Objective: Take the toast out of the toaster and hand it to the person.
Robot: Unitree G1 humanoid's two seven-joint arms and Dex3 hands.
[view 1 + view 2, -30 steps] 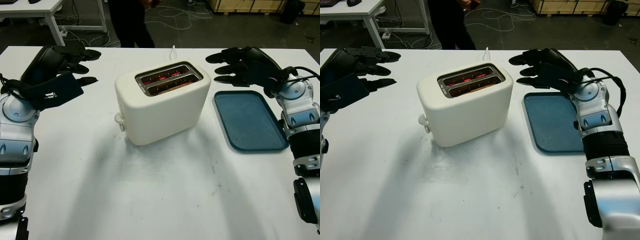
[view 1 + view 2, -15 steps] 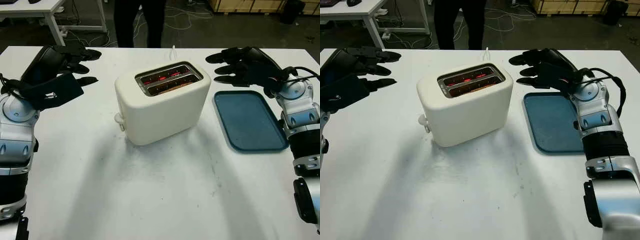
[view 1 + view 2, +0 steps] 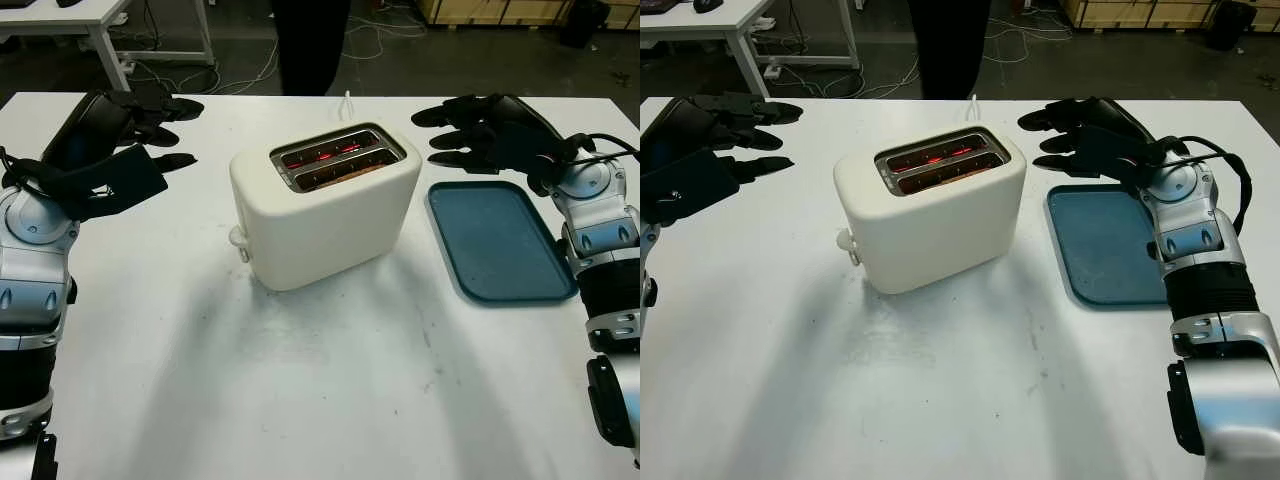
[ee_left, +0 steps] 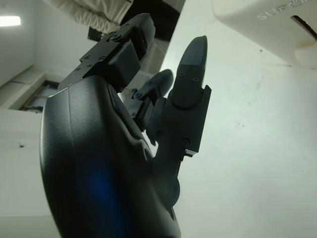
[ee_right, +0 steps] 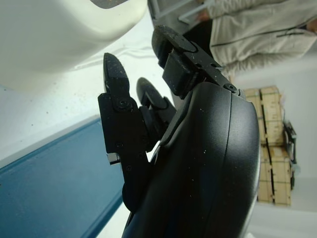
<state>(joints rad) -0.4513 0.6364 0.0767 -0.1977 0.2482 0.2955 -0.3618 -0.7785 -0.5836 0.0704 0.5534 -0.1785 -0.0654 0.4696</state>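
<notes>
The toaster (image 3: 325,205) stands between both open, empty hands. Toast sits sunk in its glowing slots (image 3: 338,156), whose long axis points toward the right hand (image 3: 480,130), the nearer one. The left hand (image 3: 120,140) hovers farther off. Since earlier, only the person (image 3: 312,45) beyond the table has shifted.

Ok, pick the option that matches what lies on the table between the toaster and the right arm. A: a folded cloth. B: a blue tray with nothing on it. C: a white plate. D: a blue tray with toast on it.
B: the blue tray lies flat beside the toaster with a bare surface, while the right hand, open, hovers over its far end.
</notes>
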